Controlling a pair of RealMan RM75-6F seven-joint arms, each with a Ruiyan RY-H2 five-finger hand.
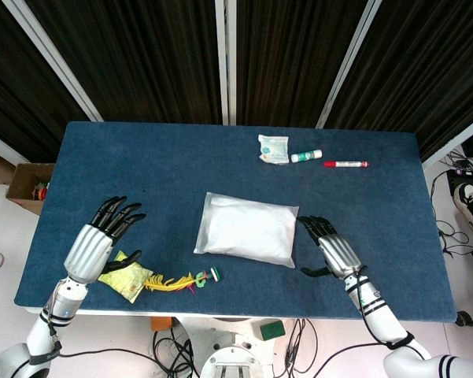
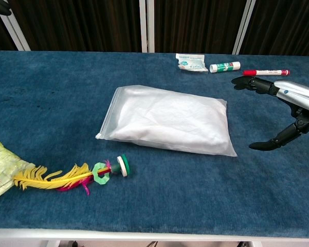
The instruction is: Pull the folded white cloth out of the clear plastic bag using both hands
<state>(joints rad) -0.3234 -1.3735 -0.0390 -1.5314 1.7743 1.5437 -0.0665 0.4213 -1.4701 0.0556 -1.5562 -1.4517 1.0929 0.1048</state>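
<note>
A clear plastic bag [image 1: 247, 228] [image 2: 168, 119] lies flat in the middle of the blue table, with the folded white cloth [image 1: 252, 226] [image 2: 169, 117] filling it. My right hand [image 1: 331, 247] [image 2: 284, 106] hovers just right of the bag with its fingers spread, holding nothing and a small gap away from the bag's edge. Near the front left of the table my left hand [image 1: 102, 235] is open, its fingers apart, well clear of the bag. The chest view shows only the fingertips of the left hand.
A yellow feathered shuttlecock toy [image 1: 181, 281] [image 2: 72, 176] and a yellow-green packet [image 1: 127, 277] [image 2: 1, 169] lie at the front left. At the back sit a small wipes packet [image 1: 273, 149] [image 2: 191, 62], a green-white tube [image 1: 306, 156] [image 2: 224, 66] and a red marker [image 1: 346, 164] [image 2: 266, 72].
</note>
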